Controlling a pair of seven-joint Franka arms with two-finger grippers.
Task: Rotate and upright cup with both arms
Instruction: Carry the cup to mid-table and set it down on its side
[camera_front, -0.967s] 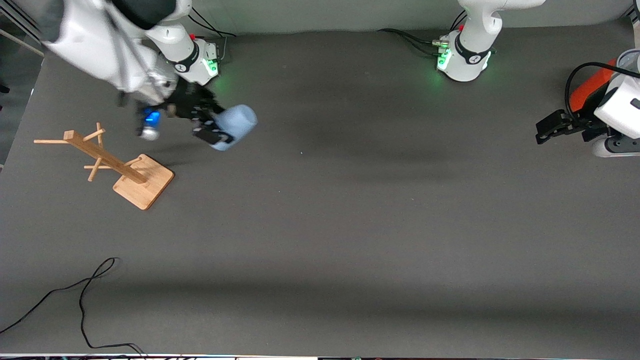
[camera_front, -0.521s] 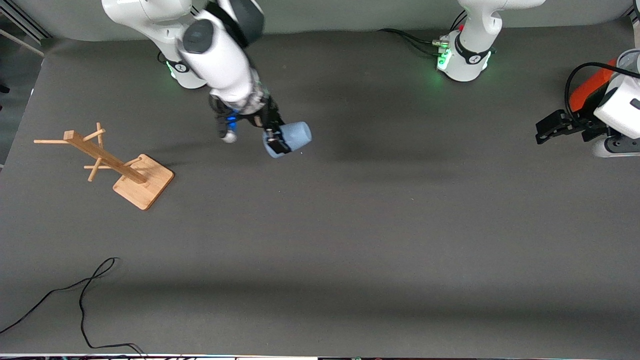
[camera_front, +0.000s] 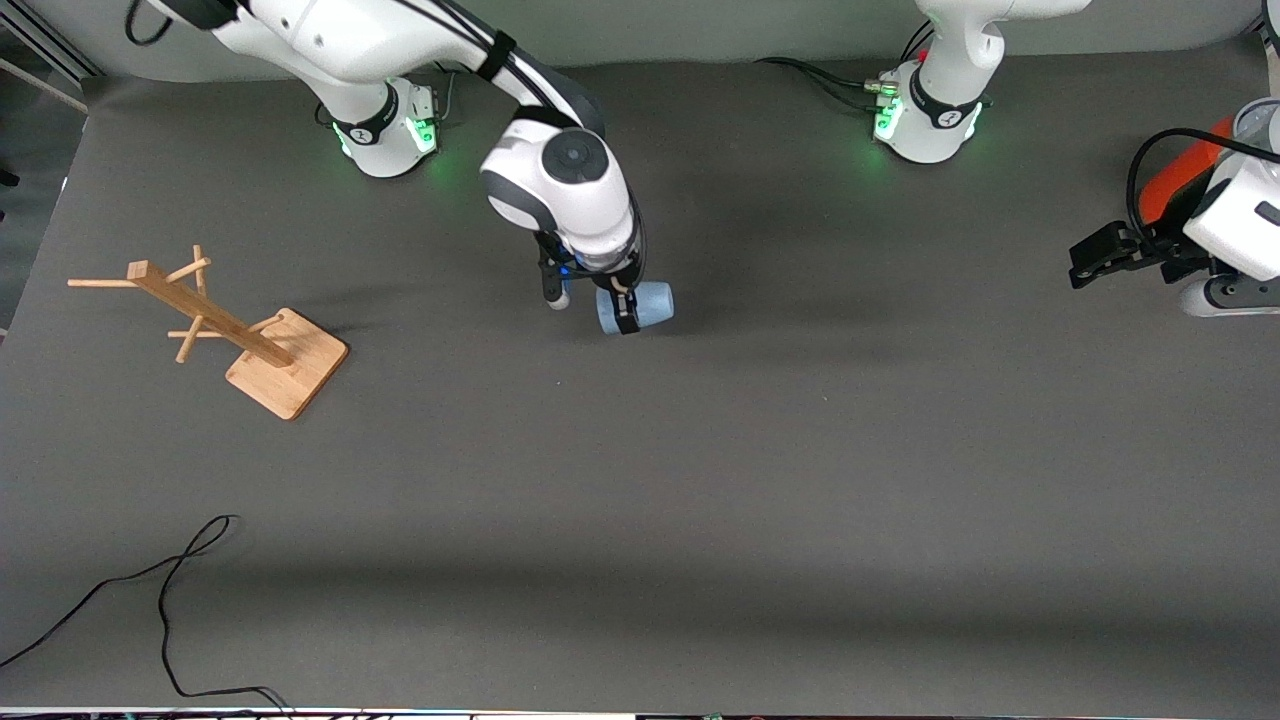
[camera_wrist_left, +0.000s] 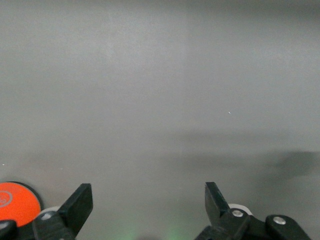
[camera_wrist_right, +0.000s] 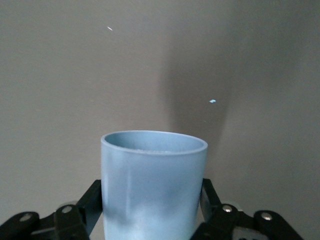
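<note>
The cup (camera_front: 640, 305) lay on its side in the air over the table (camera_front: 700, 480) near its middle, toward the robots' bases, clamped across its wall by the right gripper (camera_front: 622, 304), whose fingers (camera_wrist_right: 89, 205) pressed both sides. The left gripper (camera_front: 1095, 258) hung at the left arm's end of the table, jaws spread wide and holding nothing, beside the orange-red can (camera_front: 1180, 185). A wooden rack (camera_front: 230, 330) stood toward the right arm's end.
</note>
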